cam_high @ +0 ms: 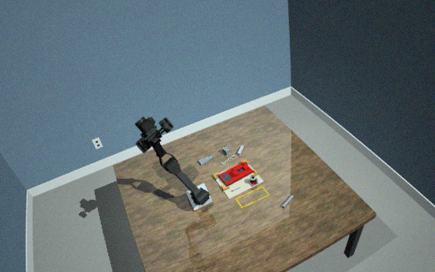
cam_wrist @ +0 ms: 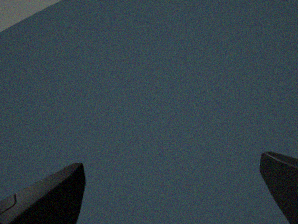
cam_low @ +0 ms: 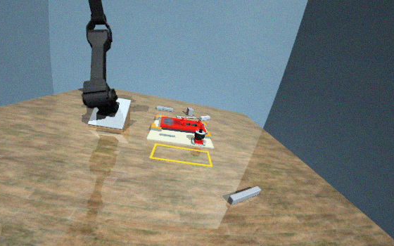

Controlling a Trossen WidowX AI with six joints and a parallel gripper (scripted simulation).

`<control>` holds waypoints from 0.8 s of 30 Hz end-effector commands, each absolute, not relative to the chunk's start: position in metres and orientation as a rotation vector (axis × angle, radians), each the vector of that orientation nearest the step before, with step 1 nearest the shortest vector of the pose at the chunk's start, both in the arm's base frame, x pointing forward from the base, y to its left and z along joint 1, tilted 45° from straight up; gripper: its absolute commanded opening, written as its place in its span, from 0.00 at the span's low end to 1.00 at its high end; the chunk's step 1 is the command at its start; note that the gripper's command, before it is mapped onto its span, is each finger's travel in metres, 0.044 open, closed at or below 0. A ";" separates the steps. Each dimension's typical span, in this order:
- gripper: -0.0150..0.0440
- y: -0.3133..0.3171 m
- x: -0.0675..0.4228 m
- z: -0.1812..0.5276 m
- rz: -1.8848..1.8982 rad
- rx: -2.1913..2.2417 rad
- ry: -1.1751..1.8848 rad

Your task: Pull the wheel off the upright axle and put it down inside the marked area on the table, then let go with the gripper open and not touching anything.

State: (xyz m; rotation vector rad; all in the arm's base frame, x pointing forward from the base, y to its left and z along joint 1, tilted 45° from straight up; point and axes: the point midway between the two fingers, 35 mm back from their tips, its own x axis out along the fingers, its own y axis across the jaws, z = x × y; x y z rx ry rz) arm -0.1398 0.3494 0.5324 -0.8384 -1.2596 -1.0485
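A small black wheel [cam_high: 253, 179] [cam_low: 200, 133] sits on the upright axle, on a red base at the corner of a beige mat [cam_high: 237, 190] [cam_low: 169, 139]. The marked area is a yellow rectangle [cam_high: 255, 200] [cam_low: 181, 162] on the table just in front of the mat, and nothing lies in it. My gripper [cam_high: 156, 126] [cam_wrist: 174, 168] is raised high above the arm's base, far back and to the left of the wheel. It points at the blue wall. Its fingers stand wide apart with nothing between them. The gripper is out of the exterior view.
A red board [cam_high: 237, 173] [cam_low: 182, 124] lies on the mat behind the wheel. Several small grey blocks [cam_high: 206, 159] [cam_low: 164, 108] lie behind the mat. One grey bar [cam_high: 287, 201] [cam_low: 244, 195] lies to the right of the rectangle. The arm's base plate [cam_high: 205, 202] [cam_low: 112, 117] stands left of the mat.
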 end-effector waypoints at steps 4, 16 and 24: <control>0.76 0.318 -0.134 0.551 -1.059 -0.776 -1.207; 0.76 0.178 -0.121 0.607 -0.974 -0.363 -1.055; 0.76 0.082 -0.083 0.624 -0.949 -0.188 -0.871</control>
